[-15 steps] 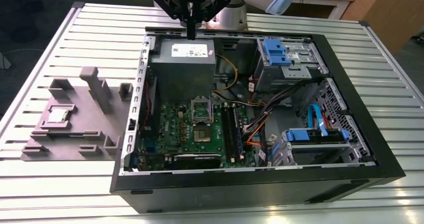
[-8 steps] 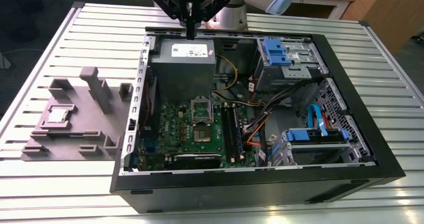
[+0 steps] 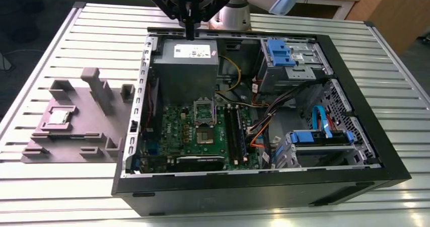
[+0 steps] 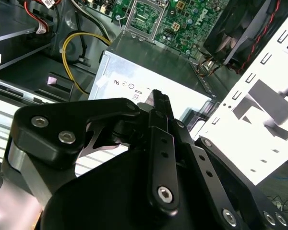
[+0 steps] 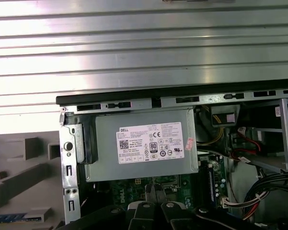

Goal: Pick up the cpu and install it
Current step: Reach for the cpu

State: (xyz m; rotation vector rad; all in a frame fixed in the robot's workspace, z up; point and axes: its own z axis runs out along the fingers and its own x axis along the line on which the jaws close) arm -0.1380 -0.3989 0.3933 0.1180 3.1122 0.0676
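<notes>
Silvery and square, the cpu (image 3: 60, 117) lies flat in the grey plastic tray (image 3: 87, 149) on the slatted table (image 3: 87, 46), at the exterior view's left, well apart from the jaws. We see the jaws together and empty, above the far rim of the open computer case (image 3: 255, 189), over the power supply (image 3: 185, 61). In the second wrist view the jaws point at the power supply (image 4: 149, 62); a yellow cable (image 4: 63, 57) loops beside it. In the first wrist view the case wall (image 5: 65, 158) stands between the tray (image 5: 19, 182) and the power supply (image 5: 144, 143).

I count one computer case (image 3: 255, 187) holding one power supply (image 3: 185, 61) and one motherboard (image 3: 191, 136). Beside the case: one grey tray (image 3: 80, 136), one cpu (image 3: 59, 117).
</notes>
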